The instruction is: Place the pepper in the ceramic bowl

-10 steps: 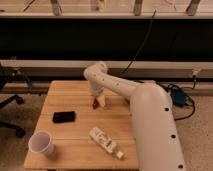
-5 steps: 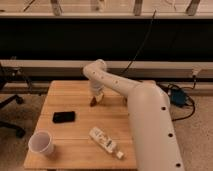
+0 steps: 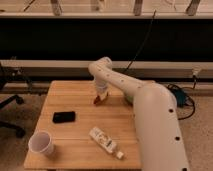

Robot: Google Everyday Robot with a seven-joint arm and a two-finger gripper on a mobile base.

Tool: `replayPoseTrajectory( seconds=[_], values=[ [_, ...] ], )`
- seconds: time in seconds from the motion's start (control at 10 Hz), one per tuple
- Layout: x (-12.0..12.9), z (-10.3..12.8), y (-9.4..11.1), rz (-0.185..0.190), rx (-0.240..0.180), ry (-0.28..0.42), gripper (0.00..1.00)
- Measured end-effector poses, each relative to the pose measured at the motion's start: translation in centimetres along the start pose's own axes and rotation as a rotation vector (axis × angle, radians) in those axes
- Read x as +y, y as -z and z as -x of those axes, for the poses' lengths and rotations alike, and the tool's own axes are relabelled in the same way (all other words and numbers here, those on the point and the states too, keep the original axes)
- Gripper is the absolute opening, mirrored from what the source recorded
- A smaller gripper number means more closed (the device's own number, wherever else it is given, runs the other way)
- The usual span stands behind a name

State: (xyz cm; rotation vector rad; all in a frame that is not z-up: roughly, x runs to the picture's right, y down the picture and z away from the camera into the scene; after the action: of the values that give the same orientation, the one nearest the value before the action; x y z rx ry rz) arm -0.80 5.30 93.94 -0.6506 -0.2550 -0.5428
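Red pepper [image 3: 97, 100] sits clamped in the gripper [image 3: 99, 98], just above the wooden table [image 3: 80, 127].

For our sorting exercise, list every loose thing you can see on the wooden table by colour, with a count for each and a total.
White: 2, the paper cup and the tube-like packet
Black: 1, the flat device
Red: 1, the pepper at the gripper
Green: 1, the bowl behind the arm
Total: 5
Only part of the bowl can be made out; the arm hides the rest.

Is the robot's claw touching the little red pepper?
Touching. The camera view shows the gripper over the table's far middle, with the pepper sticking out from it.
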Motion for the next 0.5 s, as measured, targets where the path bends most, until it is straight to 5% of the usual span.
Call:
replayPoseTrajectory(
  seconds=[0.5],
  values=[
    [2.9,-4.0,2.5,-0.013,-0.020,-0.093,0.00]
  ],
)
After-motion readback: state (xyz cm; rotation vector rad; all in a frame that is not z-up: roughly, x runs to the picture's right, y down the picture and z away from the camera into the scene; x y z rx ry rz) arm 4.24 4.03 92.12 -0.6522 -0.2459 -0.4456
